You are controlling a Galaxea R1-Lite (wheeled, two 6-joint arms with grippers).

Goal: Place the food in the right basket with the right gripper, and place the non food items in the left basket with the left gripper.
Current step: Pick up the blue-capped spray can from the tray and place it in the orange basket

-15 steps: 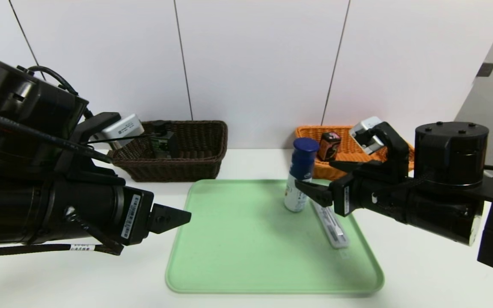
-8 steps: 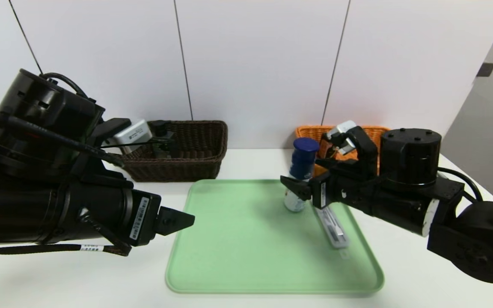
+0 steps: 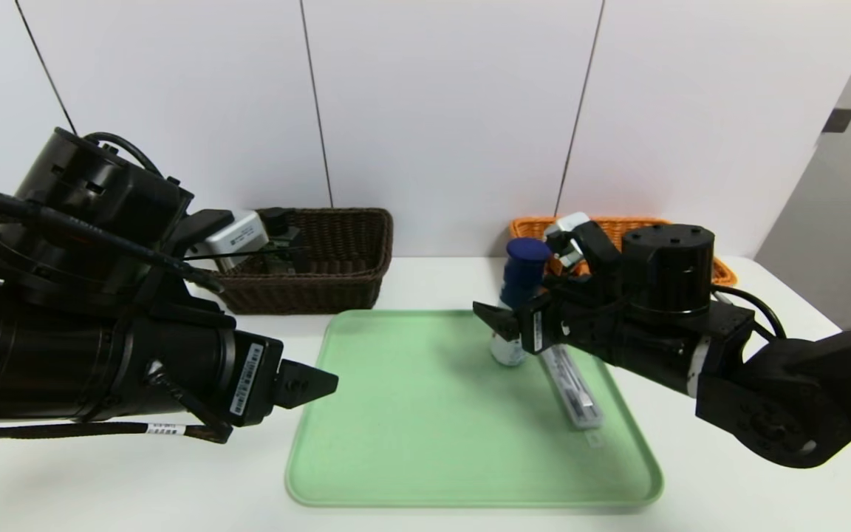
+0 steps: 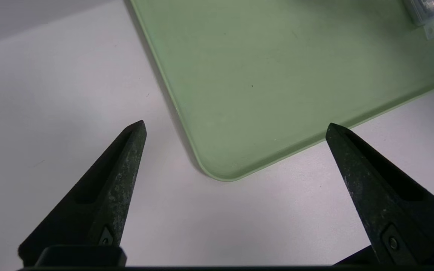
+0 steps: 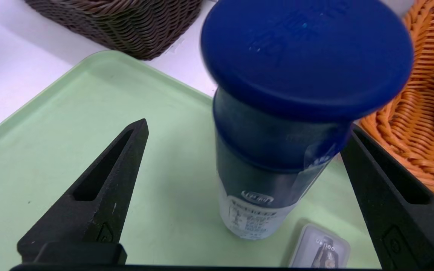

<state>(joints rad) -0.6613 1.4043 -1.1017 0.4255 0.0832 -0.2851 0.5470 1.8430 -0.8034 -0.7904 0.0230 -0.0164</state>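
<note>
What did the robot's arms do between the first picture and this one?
The right gripper slid in toward the blue-capped bottle, and its open fingers now stand on either side of it, not yet closed. The bottle, the clear case on the green tray, both baskets and the open left gripper stayed where they were.

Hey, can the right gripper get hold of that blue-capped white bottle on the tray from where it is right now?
Probably yes. The right gripper is open, and the blue-capped bottle stands upright on the green tray between its fingers, with nothing in between.
</note>
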